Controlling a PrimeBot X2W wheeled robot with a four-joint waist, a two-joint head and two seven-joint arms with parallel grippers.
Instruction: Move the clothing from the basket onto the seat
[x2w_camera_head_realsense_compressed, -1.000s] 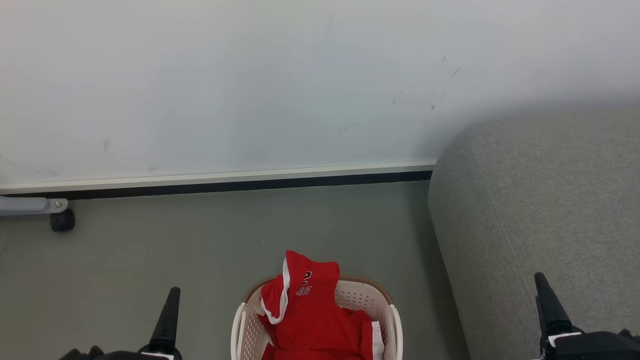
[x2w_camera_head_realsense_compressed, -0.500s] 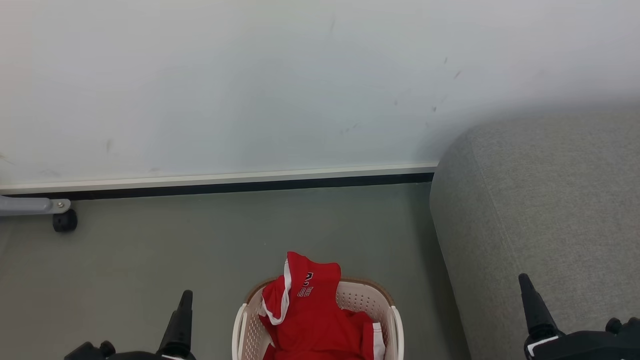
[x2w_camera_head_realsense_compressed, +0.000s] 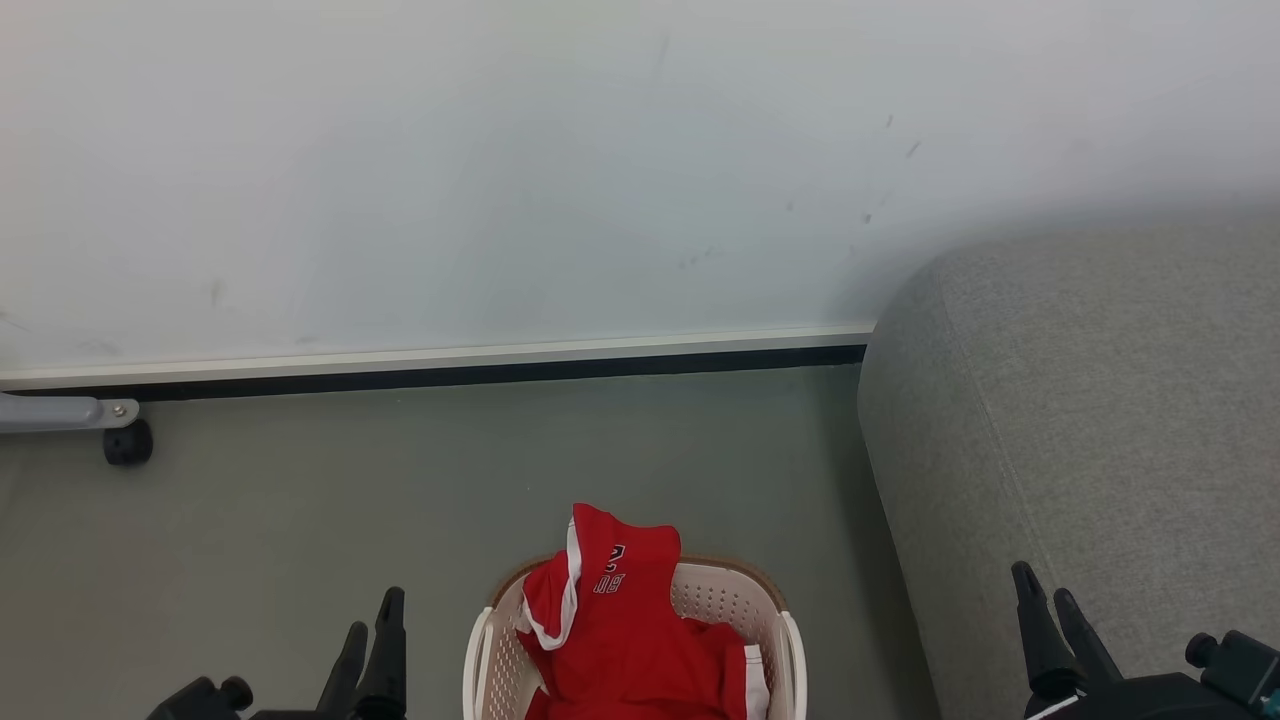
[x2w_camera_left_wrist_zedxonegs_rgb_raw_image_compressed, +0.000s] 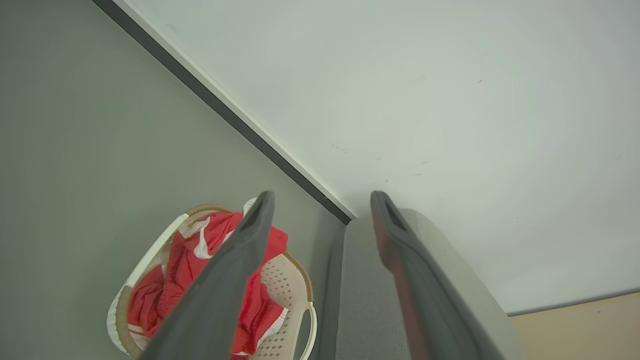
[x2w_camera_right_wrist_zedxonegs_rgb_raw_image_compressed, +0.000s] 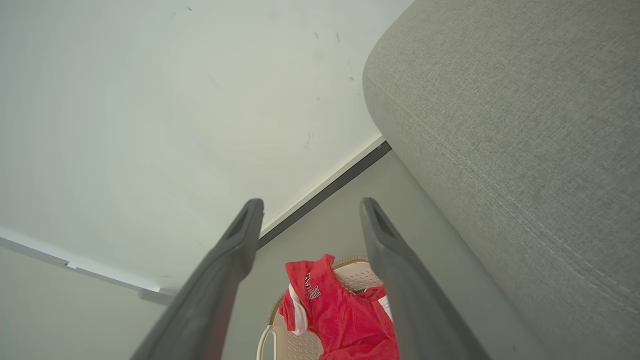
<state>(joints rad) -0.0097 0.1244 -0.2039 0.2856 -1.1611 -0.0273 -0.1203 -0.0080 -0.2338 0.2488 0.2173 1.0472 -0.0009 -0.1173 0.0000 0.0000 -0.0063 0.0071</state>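
We see left pincer (x2w_camera_left_wrist_zedxonegs_rgb_raw_image_compressed: 322, 200), right pincer (x2w_camera_right_wrist_zedxonegs_rgb_raw_image_compressed: 311, 205) released; red white-trimmed jerseys (x2w_camera_head_realsense_compressed: 620, 640) in cream perforated basket (x2w_camera_head_realsense_compressed: 725, 597), bottom cut off, beside grey fabric sofa (x2w_camera_head_realsense_compressed: 1100, 400).

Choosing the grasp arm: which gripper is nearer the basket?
Left. The left gripper hangs just left of the basket; the right gripper is farther off on the other side, by the sofa.

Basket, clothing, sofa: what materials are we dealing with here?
Basket: looks like moulded plastic, cream and smooth, with rows of punched holes. Its brown rim looks woven, though it may be moulded.
Clothing: thin soft fabric, red with white trim, slumped in folds.
Sofa: grey woven upholstery, matte. The right wrist view shows coarse weave and a stitched seam.
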